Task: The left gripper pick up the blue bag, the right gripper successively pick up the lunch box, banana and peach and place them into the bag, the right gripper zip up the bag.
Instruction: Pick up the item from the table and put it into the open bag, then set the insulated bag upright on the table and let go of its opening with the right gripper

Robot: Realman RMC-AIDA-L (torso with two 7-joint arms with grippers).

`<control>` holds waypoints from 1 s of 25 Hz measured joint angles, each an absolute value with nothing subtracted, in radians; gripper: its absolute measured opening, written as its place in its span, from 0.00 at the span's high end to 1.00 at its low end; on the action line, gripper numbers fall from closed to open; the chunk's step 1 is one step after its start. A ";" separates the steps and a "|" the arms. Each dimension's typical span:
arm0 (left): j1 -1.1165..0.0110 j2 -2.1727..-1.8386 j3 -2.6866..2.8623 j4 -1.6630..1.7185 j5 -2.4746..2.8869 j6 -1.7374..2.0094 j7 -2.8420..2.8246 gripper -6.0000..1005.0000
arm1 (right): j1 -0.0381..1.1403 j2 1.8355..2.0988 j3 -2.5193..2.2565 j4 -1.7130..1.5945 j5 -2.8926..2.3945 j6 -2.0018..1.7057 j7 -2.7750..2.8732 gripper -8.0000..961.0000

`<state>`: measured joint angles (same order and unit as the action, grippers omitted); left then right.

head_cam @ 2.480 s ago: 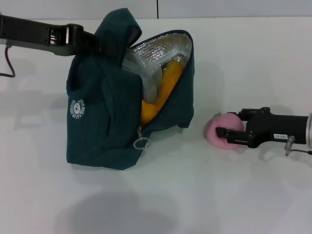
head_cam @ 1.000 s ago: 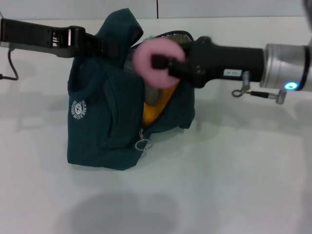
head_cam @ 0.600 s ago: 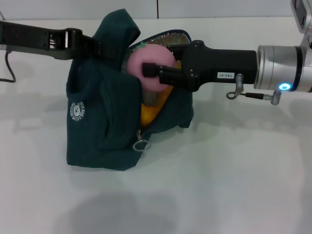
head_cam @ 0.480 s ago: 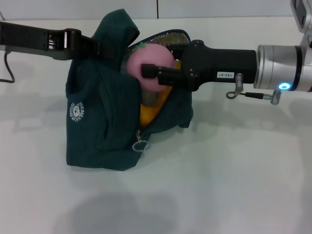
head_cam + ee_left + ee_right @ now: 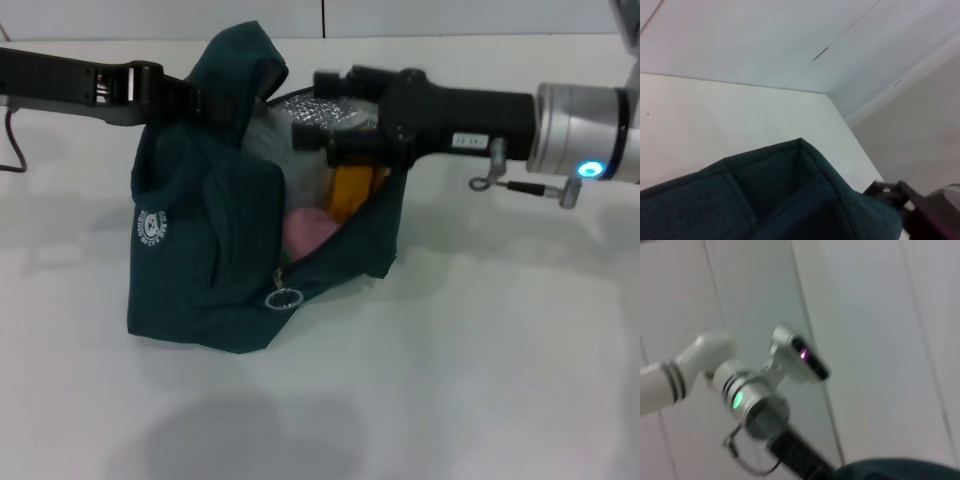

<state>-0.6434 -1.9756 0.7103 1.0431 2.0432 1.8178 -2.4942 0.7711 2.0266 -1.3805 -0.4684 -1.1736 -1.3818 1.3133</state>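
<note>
The blue bag [image 5: 200, 250] stands on the white table, held up at its top fold by my left gripper [image 5: 218, 100], which is shut on the fabric. Its mouth gapes toward the right, showing silver lining. Inside, the pink peach [image 5: 308, 232] lies low, beside the upright yellow banana [image 5: 350, 190] and the clear lunch box [image 5: 272, 150]. My right gripper [image 5: 320, 110] hovers at the bag's mouth, open and holding nothing. The left wrist view shows the bag's fabric [image 5: 780, 200]. In the right wrist view, the left arm's silver wrist [image 5: 752, 407] glows green.
A ring zipper pull [image 5: 283, 298] hangs at the low end of the bag's opening. White table [image 5: 480, 350] stretches in front and to the right. A black cable [image 5: 15, 140] loops at the far left edge.
My right gripper opened and let go of the peach, which dropped from the bag's mouth down beside the banana. The gripper rose. The bag sagged a little to the left.
</note>
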 joint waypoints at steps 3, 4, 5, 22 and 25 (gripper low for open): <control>-0.638 -1.975 0.710 1.043 2.043 1.819 -2.494 0.95 | 0.720 2.015 -1.379 -0.474 -1.073 -1.384 1.340 0.22; -0.636 -1.975 0.710 1.043 2.043 1.819 -2.494 0.95 | 0.698 2.011 -1.376 -0.479 -1.046 -1.384 1.356 0.19; -0.635 -1.975 0.710 1.043 2.043 1.819 -2.494 0.95 | 0.678 2.009 -1.372 -0.483 -1.026 -1.382 1.374 0.15; -0.654 -1.987 0.718 1.026 2.043 1.817 -2.493 0.95 | 0.592 2.017 -1.353 -0.264 -1.003 -1.320 1.793 0.17; -0.656 -1.986 0.718 1.017 2.043 1.816 -2.486 0.95 | 0.615 2.024 -1.360 -0.261 -1.002 -1.304 1.786 0.17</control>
